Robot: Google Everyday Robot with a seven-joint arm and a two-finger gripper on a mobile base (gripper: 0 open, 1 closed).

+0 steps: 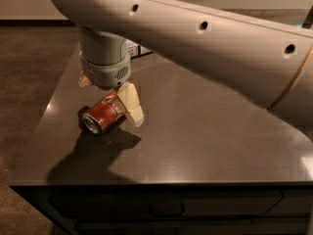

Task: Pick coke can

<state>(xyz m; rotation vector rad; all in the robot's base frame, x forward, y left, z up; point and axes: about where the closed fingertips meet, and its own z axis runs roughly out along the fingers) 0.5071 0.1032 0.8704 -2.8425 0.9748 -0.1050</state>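
The coke can [101, 116] is red with silver ends and lies on its side on the dark table [205, 131], left of the middle, with its open end facing the front left. My gripper [108, 94] hangs from the big grey arm right above the can's far end. It is open: one tan finger [132, 105] comes down along the can's right side, and the other finger [84, 80] is behind the can to the left. The can rests on the table, and its far end is partly hidden by the gripper.
A white object [133, 48] lies near the table's back edge, mostly hidden by the arm. The table's left edge [46, 116] is close to the can, with brown floor beyond it. Drawers [166, 209] run under the front edge.
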